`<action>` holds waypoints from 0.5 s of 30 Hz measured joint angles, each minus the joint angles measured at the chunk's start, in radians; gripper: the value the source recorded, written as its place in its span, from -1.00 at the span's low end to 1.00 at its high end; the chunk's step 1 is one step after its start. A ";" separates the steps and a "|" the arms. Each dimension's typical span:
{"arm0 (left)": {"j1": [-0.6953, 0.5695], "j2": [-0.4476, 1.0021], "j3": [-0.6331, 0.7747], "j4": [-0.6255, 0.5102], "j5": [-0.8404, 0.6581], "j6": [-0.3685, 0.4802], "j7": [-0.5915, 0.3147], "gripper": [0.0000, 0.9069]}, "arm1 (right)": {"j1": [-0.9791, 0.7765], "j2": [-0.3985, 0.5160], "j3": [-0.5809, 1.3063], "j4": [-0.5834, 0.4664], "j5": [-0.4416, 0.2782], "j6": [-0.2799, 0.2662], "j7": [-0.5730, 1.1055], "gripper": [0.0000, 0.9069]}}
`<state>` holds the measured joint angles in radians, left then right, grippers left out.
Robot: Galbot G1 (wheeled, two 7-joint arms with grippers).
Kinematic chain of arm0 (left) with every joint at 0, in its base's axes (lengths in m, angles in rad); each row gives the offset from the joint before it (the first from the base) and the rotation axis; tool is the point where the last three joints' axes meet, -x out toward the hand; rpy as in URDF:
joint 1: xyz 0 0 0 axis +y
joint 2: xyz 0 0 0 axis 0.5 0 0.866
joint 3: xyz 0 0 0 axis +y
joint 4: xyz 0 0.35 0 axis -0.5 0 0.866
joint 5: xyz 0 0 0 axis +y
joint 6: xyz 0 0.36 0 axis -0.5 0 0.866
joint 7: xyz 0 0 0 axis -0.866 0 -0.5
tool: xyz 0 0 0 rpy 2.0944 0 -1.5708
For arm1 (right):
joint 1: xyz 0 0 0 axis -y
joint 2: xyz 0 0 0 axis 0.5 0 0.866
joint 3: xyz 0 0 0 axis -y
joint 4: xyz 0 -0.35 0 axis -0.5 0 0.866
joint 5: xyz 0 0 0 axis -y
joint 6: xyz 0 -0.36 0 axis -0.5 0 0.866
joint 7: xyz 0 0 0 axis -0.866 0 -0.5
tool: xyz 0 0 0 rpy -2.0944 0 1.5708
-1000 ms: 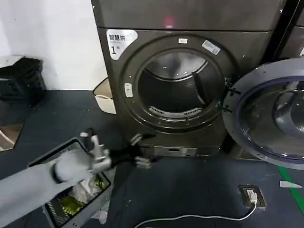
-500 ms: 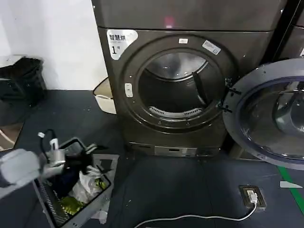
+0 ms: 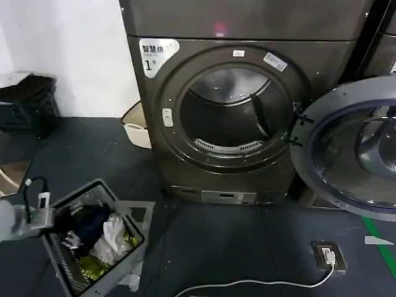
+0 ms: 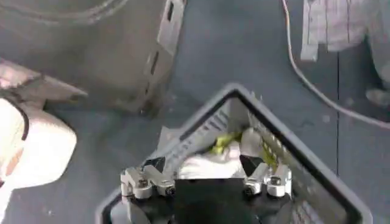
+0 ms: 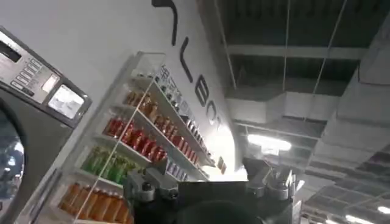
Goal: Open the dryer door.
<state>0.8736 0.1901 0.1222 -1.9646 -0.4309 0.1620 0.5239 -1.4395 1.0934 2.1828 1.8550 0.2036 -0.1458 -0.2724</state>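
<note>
- Pulled back from the dryer front, the left gripper [image 4: 206, 178] now hangs spread and empty over the laundry basket [image 3: 121, 204].
- Far to its right, the door [image 3: 352, 148] stands wide open; the task looks finished.
- Right gripper [image 5: 210, 181] points upward, spread, holding nothing.

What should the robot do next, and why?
Probably nothing more than parking the left gripper, which hangs open over the laundry basket. The dryer door is swung wide to the right, showing its grey inner face, and the drum is open, so the job looks done.
</note>
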 joint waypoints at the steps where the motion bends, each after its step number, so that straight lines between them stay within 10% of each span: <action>1: 0.005 0.009 0.000 0.003 0.006 0.009 0.002 1.00 | 0.000 -0.002 0.001 -0.001 0.000 0.000 0.000 1.00; 15: 0.040 0.039 -0.027 0.066 0.109 0.038 0.074 1.00 | 0.006 0.002 -0.011 0.008 0.001 0.000 -0.006 1.00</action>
<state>0.9132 0.2293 0.0949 -1.8990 -0.3215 0.1995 0.5974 -1.4337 1.0954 2.1717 1.8631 0.2046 -0.1454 -0.2785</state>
